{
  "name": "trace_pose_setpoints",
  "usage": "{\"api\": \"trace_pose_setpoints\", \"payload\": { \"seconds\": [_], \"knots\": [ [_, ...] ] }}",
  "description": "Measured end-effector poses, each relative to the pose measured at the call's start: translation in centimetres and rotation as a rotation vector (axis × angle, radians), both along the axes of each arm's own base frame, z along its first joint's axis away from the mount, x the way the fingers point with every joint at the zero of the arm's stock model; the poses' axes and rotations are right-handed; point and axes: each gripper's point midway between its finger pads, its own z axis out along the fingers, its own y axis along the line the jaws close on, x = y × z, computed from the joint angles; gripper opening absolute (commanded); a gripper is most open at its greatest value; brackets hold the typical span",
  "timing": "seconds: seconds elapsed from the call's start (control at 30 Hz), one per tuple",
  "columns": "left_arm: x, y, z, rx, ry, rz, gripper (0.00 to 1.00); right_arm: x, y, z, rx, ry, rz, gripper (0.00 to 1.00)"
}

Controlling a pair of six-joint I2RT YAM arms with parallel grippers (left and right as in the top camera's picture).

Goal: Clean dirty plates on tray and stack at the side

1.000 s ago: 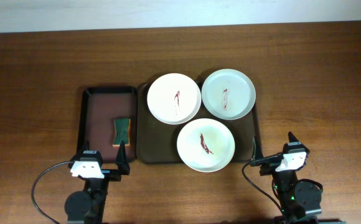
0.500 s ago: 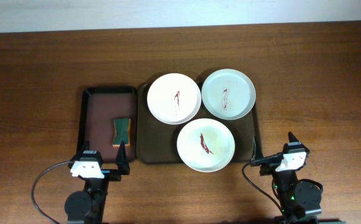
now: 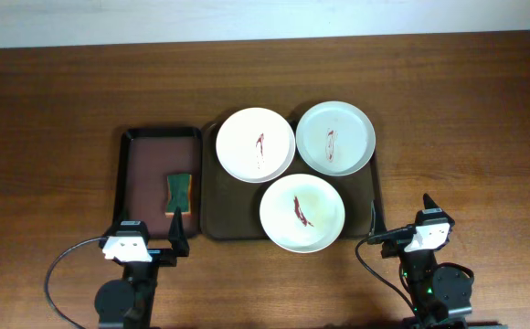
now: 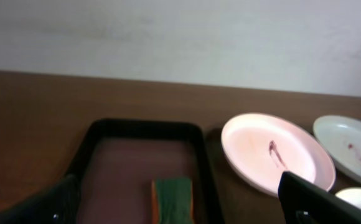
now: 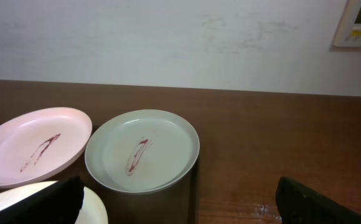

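Plates: three white plates are sitting on the tray, side by side in a triangle, each showing a dark red smear in the middle.
Back-left plate [image 3: 256, 144]: sitting at the tray's far left, its rim just beside the other two; I cannot tell whether they touch.
Back-right plate [image 3: 335, 137]: sitting at the far right corner, looking slightly greenish next to the others.
Front plate [image 3: 302, 213]: sitting nearest the arms and reaching out over the tray's near rim.
Tray [image 3: 216, 212]: dark brown, lying mid-table, with bare floor showing on its near left.
Small tray [image 3: 144, 183]: reddish with a black rim, lying right against the tray's left side.
Sponge [image 3: 180, 191]: green, lying flat on the small tray, toward its right near part.
Left gripper [image 3: 152, 226]: hovering at the small tray's near edge, jaws standing wide apart; its fingers [image 4: 40, 204] are framing the sponge in the wrist view.
Right gripper [image 3: 401, 211]: hovering just off the tray's near right corner, jaws likewise spread wide, facing the back-right plate.
Table [image 3: 64, 91]: brown wood, running under everything.
Wall [image 5: 168, 37]: pale, rising behind the table's far edge.
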Motion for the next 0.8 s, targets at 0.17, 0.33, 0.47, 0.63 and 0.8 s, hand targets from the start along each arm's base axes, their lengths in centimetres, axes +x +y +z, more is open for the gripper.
{"api": "trace_pose_setpoints", "payload": {
  "seconds": [0.17, 0.33, 0.47, 0.63, 0.8],
  "knots": [
    [-0.4, 0.3, -1.7, 0.011, 0.213, 0.018, 0.99, -0.4, -0.1, -0.8, 0.036, 0.099, -0.006, 0.99],
    [0.8, 0.3, 0.6, 0.018, 0.341, 0.018, 0.99, -0.6, 0.0, 0.9, 0.032, 0.243, -0.009, 0.99],
    [1.5, 0.3, 1.7, 0.024, 0.482, 0.015, 1.00, -0.2, 0.4, 2.7, 0.023, 0.389, 0.007, 0.98],
    [2.0, 0.2, 2.5, 0.029, 0.620, 0.014, 0.99, 0.0, 1.4, 3.4, 0.021, 0.677, 0.054, 0.99],
    [1.9, -0.3, 2.0, 0.020, 0.789, -0.014, 0.99, 1.5, 1.9, 5.2, 0.018, 0.853, 0.063, 0.99]
  ]
}}
